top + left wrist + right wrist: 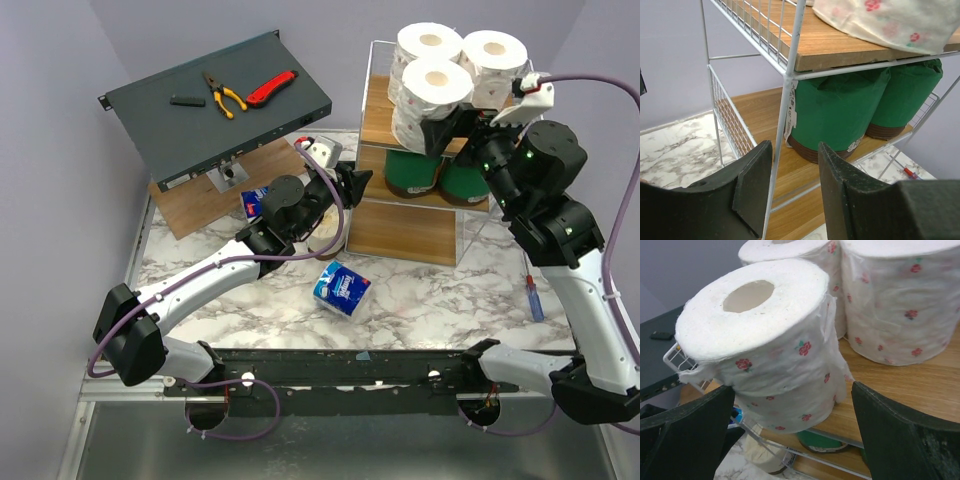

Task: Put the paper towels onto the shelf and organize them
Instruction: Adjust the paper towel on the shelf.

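White roll (775,340) between right jaws

cream roll (327,240): partly buried behind the left arm (210,275), a good part showing
far blue pack (253,203): half tucked behind that same arm
green rolls (412,175): tops hidden under a shelf (400,232) board, right one partly behind the right arm (560,215)
two far printed rolls (900,300): chopped off by the top edge in the right wrist view
black bit (186,100) on the grey box (150,120): too small to tell what it is
near blue pack (342,288): label's too tiny to read
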`<state>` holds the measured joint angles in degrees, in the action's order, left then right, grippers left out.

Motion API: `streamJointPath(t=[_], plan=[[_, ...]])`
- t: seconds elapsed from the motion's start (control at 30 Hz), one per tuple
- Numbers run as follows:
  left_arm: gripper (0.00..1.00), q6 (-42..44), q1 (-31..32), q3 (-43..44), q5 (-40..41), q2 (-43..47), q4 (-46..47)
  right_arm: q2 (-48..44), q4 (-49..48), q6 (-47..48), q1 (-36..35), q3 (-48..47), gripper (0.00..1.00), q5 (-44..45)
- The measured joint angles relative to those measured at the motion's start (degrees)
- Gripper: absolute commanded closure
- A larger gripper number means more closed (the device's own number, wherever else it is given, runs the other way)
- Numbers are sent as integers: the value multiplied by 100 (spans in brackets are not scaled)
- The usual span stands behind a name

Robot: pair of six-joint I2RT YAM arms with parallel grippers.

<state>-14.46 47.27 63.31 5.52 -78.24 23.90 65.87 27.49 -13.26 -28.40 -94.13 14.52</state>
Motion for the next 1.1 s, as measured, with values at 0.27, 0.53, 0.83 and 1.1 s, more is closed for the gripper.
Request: streamJointPath(t=[0.27,0.53,0.83,1.1], plan=[[58,2,0,0,-9,0,9,-367,0,142,0,238,0,1224],[57,2,-2,0,-15,0,26,-463,-92,326,2,396,0,2124],[57,2,-44,-2,-17,0,42,-520,-168,428,13,428,0,2452],[57,2,-68,-7,-20,2,42,-496,498,229,39,-798,0,1471]])
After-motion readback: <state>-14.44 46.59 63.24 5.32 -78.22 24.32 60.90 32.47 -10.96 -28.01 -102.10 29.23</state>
